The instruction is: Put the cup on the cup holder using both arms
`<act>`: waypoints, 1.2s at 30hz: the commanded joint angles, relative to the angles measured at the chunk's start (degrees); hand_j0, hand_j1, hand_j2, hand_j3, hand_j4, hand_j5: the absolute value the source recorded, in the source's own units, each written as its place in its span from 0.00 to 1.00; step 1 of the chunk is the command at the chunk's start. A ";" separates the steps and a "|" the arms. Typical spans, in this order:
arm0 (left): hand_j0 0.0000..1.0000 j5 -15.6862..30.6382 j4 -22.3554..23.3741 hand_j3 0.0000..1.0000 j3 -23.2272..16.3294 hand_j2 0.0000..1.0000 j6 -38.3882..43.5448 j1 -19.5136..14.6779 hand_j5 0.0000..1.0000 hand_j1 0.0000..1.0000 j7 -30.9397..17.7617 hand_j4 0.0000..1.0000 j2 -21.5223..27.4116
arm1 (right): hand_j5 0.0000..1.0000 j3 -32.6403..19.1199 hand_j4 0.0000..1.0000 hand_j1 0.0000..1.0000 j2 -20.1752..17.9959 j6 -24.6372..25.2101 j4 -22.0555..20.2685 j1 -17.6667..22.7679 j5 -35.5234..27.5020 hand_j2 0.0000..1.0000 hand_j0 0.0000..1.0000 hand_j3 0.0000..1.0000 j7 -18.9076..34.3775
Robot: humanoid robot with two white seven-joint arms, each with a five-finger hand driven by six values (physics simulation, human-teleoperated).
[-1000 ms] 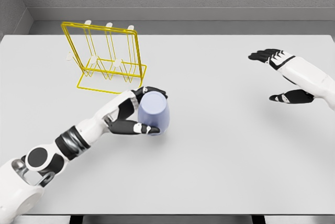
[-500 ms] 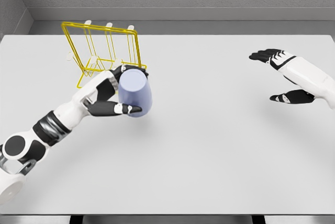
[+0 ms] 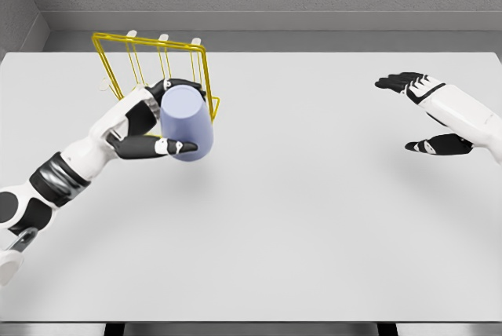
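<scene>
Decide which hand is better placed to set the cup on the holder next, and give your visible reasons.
The left hand: its fingers already grip the cup, right in front of the yellow holder. The right hand is open, far across the table.

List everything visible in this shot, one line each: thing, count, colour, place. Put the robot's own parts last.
table: one, white, fills most of the view.
cup holder: one, yellow wire rack with pale pegs, far left of the table, partly behind the cup and hand.
cup: one, pale lavender blue, held tilted in front of the rack.
walls: grey, behind the table and at the left edge.
left hand: one, white with black fingers, shut on the cup, arm entering from the lower left.
right hand: one, white and black, fingers spread, empty, at the right edge above the table.
</scene>
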 commanded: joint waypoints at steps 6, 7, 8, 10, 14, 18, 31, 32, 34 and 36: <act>0.70 0.35 0.40 0.70 1.43 0.70 0.00 -0.70 0.70 0.70 0.02 0.70 -0.01 | 1.00 -0.03 1.00 1.00 0.06 0.17 0.10 -0.09 -0.43 1.00 1.00 1.00 -0.03; 0.70 0.35 0.57 0.70 1.87 0.70 0.00 -0.70 0.70 0.70 0.02 0.70 0.08 | 1.00 -0.03 1.00 1.00 0.06 0.17 0.10 0.00 -0.34 1.00 1.00 1.00 -0.03; 0.70 0.35 0.75 0.70 2.22 0.70 0.00 -0.70 0.70 0.70 0.02 0.70 0.08 | 1.00 -0.03 1.00 1.00 0.06 0.17 0.10 0.00 -0.43 1.00 1.00 1.00 -0.03; 0.70 0.44 0.75 0.70 2.84 0.70 0.00 -0.79 0.70 0.70 0.11 0.70 -0.01 | 1.00 -0.03 1.00 1.00 0.06 0.17 0.18 -0.09 -0.43 1.00 1.00 1.00 -0.03; 0.70 0.88 1.36 0.70 4.07 0.70 0.08 -1.05 0.70 0.70 0.11 0.70 -0.01 | 1.00 -0.03 1.00 1.00 0.14 0.17 0.36 -0.09 -0.43 1.00 1.00 1.00 -0.03; 0.70 0.88 3.65 0.70 4.07 0.70 0.26 -2.72 0.70 0.70 0.11 0.70 -0.63 | 1.00 -0.03 1.00 1.00 0.14 0.17 0.27 -0.09 -0.43 1.00 1.00 1.00 -0.03; 0.70 1.32 9.27 0.70 1.70 0.70 0.79 -8.70 0.70 0.70 0.02 0.70 -3.70 | 1.00 -0.12 1.00 1.00 0.14 0.17 0.36 -0.09 -0.43 1.00 1.00 1.00 -0.03; 0.70 1.23 9.89 0.70 1.52 0.70 0.79 -9.05 0.70 0.70 0.02 0.70 -3.97 | 1.00 -0.12 1.00 1.00 0.14 0.17 0.45 -0.09 -0.34 1.00 1.00 1.00 -0.03; 0.70 1.32 10.68 0.70 1.52 0.70 0.79 -9.67 0.70 0.70 0.02 0.70 -4.58 | 1.00 -0.12 1.00 1.00 0.14 0.17 0.45 -0.09 -0.34 1.00 1.00 1.00 -0.03; 0.70 1.32 11.38 0.70 1.52 0.70 0.70 -10.02 0.70 0.70 0.02 0.70 -4.58 | 1.00 -0.12 1.00 1.00 0.14 0.17 0.45 -0.09 -0.43 1.00 1.00 1.00 -0.03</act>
